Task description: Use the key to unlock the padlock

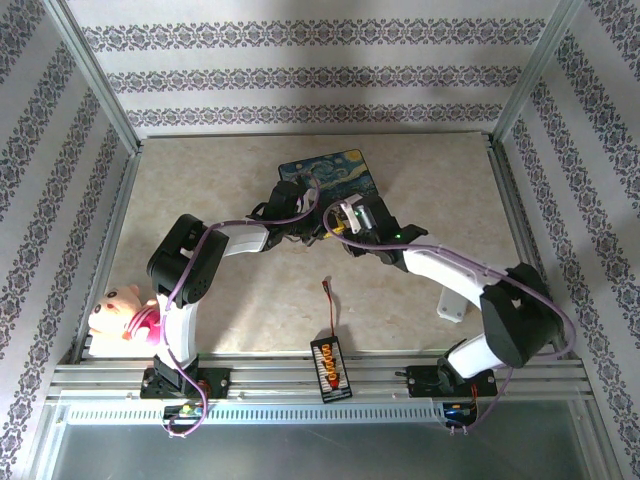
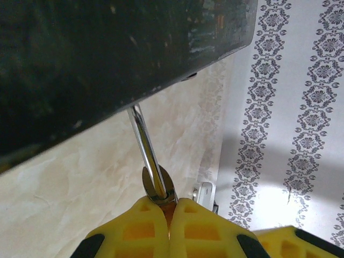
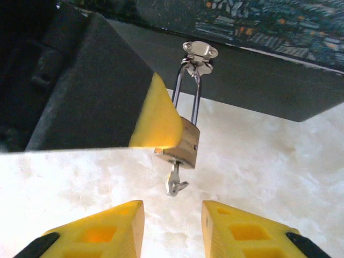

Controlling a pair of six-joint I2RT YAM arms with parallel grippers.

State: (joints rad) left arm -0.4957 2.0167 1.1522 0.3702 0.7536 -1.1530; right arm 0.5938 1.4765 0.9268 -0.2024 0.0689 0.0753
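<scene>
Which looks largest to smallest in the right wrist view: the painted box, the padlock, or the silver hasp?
1. painted box, running out of frame
2. padlock, shackle included
3. silver hasp it hangs from, clearly smallest

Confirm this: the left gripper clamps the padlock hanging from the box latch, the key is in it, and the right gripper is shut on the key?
Wrong on the right gripper: the right wrist view shows it open, fingers apart just short of the key in the padlock. The rest holds.
</scene>
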